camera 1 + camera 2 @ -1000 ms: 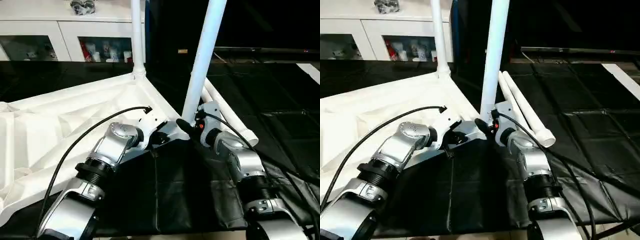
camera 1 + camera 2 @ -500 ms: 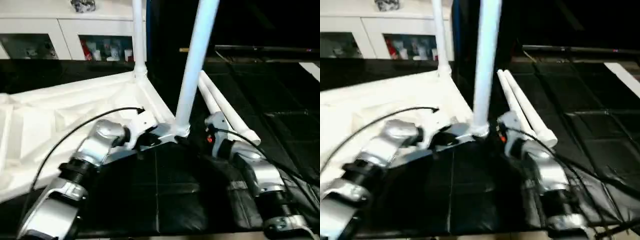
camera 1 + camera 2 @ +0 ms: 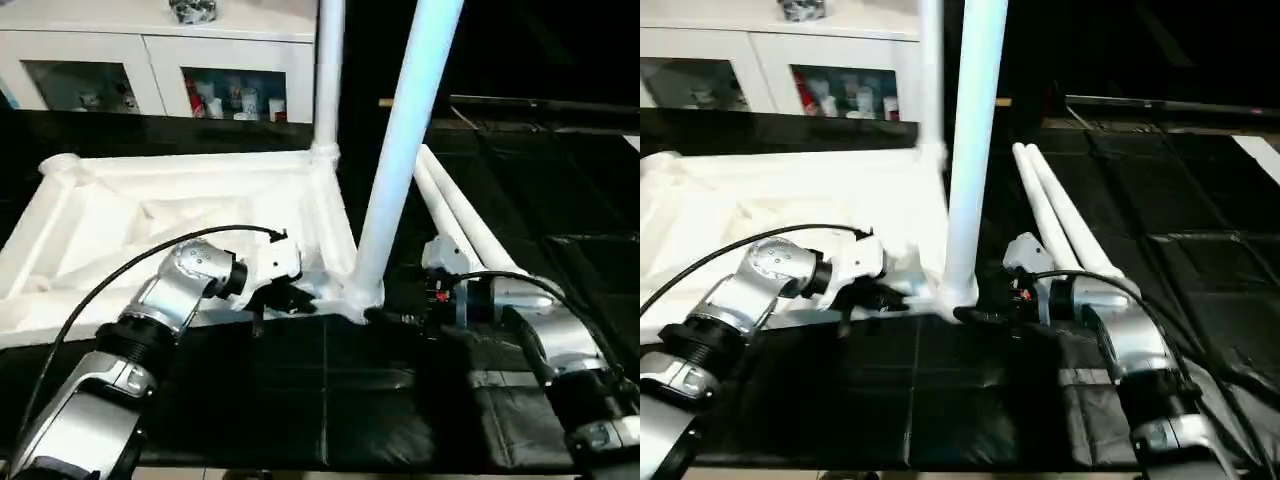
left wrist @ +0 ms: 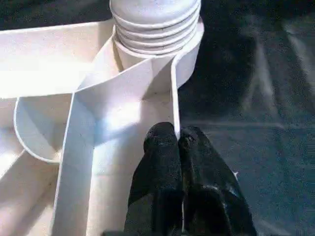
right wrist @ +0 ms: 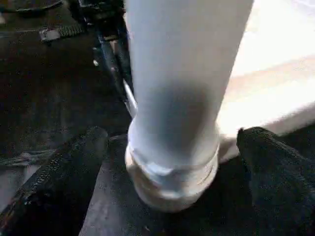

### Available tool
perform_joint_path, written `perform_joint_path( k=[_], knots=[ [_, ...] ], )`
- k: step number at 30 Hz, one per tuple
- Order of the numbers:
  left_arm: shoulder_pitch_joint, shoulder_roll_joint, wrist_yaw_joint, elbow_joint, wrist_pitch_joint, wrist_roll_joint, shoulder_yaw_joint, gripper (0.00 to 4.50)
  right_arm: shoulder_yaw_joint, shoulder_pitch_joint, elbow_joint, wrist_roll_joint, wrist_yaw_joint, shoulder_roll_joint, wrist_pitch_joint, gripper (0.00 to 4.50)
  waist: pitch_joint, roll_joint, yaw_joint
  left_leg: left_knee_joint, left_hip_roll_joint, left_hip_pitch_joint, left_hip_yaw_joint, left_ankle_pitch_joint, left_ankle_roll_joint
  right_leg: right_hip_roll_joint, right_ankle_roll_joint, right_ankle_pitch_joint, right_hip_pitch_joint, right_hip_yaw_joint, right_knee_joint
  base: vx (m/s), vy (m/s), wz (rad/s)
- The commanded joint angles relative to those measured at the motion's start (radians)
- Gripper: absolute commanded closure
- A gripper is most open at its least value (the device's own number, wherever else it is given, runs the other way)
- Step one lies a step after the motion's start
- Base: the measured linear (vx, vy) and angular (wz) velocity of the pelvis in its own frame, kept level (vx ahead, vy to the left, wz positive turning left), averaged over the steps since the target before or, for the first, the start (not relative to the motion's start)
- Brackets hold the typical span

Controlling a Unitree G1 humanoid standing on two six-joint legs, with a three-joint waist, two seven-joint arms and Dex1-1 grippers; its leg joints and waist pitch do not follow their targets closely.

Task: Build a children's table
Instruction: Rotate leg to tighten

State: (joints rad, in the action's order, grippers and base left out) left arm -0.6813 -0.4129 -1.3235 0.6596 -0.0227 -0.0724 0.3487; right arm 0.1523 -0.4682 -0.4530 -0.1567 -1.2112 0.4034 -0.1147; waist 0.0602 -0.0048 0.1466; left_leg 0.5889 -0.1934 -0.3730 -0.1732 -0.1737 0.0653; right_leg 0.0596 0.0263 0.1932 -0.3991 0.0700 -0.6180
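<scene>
Black mat under upturned tabletop (image 3: 150, 200). Two legs (image 3: 400, 170) socketed; two spare legs (image 3: 455, 205) beyond right tool (image 5: 172, 162), spread astride near leg. Left tool (image 4: 178, 147) pinches tabletop rib.

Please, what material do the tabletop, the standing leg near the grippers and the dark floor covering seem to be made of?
Tabletop: probably moulded plastic, white, thin ribs underneath. Near leg: likely the same plastic, smooth and slightly glossy, ringed at its base. Floor covering: seemingly black sheeting, shiny, with creases and seams.
</scene>
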Motion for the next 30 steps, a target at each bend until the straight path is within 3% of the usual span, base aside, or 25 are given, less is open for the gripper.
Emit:
perform_joint_path(
  k=[1,8,20,30],
  knots=[
    [-0.020,-0.002,-0.048,-0.015,-0.034,-0.007,0.038,4.50,0.016,-0.011,-0.006,0.001,-0.038,0.010,0.003,0.01,-0.076,0.007,-0.003,-0.060,-0.047,0.018,0.010,-0.161,-0.047,0.088,0.234,0.089,0.053,-0.051,0.064,0.000,0.000,0.00],
    [-0.015,-0.006,-0.073,-0.027,-0.054,-0.009,0.042,4.50,0.037,-0.024,-0.032,-0.011,-0.087,0.008,-0.007,0.66,-0.076,0.000,0.000,-0.059,-0.046,0.015,0.009,-0.163,-0.046,0.091,0.233,0.107,0.056,-0.050,0.065,0.000,0.000,0.00],
    [-0.022,-0.007,-0.087,-0.010,-0.078,-0.013,0.046,4.50,0.045,-0.049,-0.070,-0.002,-0.088,-0.018,0.016,1.62,-0.077,0.004,0.000,-0.059,-0.046,0.016,0.010,-0.160,-0.042,0.090,0.231,0.107,0.054,-0.050,0.063,0.000,0.000,0.00],
    [-0.023,-0.003,-0.080,0.003,-0.084,-0.017,0.045,4.50,0.056,-0.052,-0.086,0.001,-0.083,-0.033,0.027,1.83,-0.077,0.008,-0.002,-0.060,-0.045,0.015,0.011,-0.170,-0.036,0.089,0.229,0.117,0.055,-0.050,0.064,0.000,0.000,0.00]
  ],
)
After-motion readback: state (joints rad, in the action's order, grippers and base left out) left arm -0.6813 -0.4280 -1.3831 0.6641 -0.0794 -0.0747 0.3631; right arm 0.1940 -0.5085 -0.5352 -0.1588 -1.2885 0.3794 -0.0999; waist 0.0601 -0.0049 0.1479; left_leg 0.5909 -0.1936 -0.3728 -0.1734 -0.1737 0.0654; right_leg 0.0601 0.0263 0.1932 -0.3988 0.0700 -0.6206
